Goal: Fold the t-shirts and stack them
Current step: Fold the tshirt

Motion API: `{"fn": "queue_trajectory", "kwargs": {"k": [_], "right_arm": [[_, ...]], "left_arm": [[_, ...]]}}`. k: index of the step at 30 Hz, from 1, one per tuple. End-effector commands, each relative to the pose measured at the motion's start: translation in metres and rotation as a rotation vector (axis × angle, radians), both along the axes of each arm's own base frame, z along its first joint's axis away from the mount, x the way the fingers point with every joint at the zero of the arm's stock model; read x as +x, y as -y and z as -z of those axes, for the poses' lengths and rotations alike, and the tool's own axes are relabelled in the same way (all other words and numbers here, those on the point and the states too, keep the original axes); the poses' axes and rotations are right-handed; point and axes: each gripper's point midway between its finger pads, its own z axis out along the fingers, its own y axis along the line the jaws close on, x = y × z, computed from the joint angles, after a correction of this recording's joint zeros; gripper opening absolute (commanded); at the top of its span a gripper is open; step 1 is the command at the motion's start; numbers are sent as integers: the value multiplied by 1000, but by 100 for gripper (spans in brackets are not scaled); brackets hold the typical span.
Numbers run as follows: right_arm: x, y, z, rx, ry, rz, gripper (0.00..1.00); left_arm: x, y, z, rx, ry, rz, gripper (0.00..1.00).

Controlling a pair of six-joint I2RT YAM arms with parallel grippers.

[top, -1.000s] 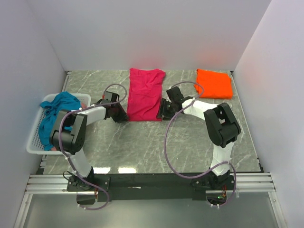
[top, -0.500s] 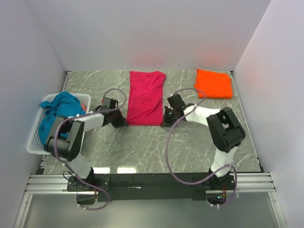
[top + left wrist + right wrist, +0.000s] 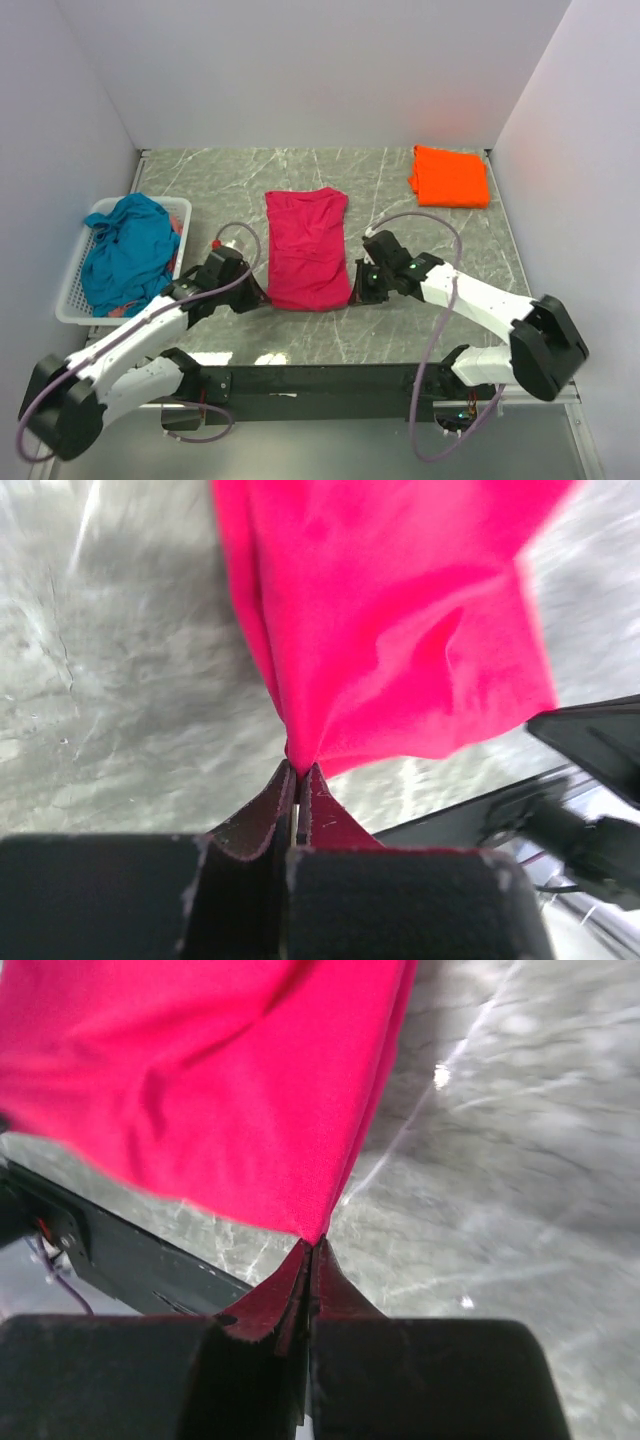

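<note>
Left of magenta t-shirt (image 3: 305, 250): basket (image 3: 68, 312) (teal t-shirt (image 3: 125, 250) heaped inside) by the wall (image 3: 50, 150).
Beyond it: bare marble table (image 3: 300, 170).
Far right of it: orange t-shirt (image 3: 450, 177).

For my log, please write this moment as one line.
left gripper: shut on pink shirt | right gripper: same | orange shirt: folded, far right | teal shirt: in basket

The top external camera looks steeply down from above and behind the arm bases (image 3: 455, 395), which lie along the lower frame edge, and covers the whole counter (image 3: 240, 185). Each wrist camera sits close behind its own jaws, facing along them toward the counter. All three views share the magenta t-shirt (image 3: 305, 250).
</note>
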Motion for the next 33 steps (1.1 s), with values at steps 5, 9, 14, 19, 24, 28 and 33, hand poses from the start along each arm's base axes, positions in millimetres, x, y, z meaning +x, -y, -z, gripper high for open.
{"fn": "queue_trajectory", "kwargs": {"k": [5, 9, 14, 19, 24, 28, 33], "right_arm": [[50, 23, -68, -53, 224, 94, 0], [95, 23, -106, -9, 329, 170, 0], [143, 15, -131, 16, 389, 177, 0], [184, 7, -137, 48, 374, 174, 0], [226, 10, -144, 66, 381, 195, 0], [256, 8, -121, 42, 327, 210, 0], [293, 13, -111, 47, 317, 260, 0]], "left_arm": [[43, -20, -79, 43, 223, -170, 1], [79, -24, -116, 56, 347, -268, 1], [136, -24, -150, 63, 425, -313, 1], [191, -33, -149, 108, 398, -355, 1], [233, -40, -144, 149, 402, -395, 1], [266, -37, -130, 176, 371, -383, 1], [297, -35, -108, 189, 332, -349, 1]]}}
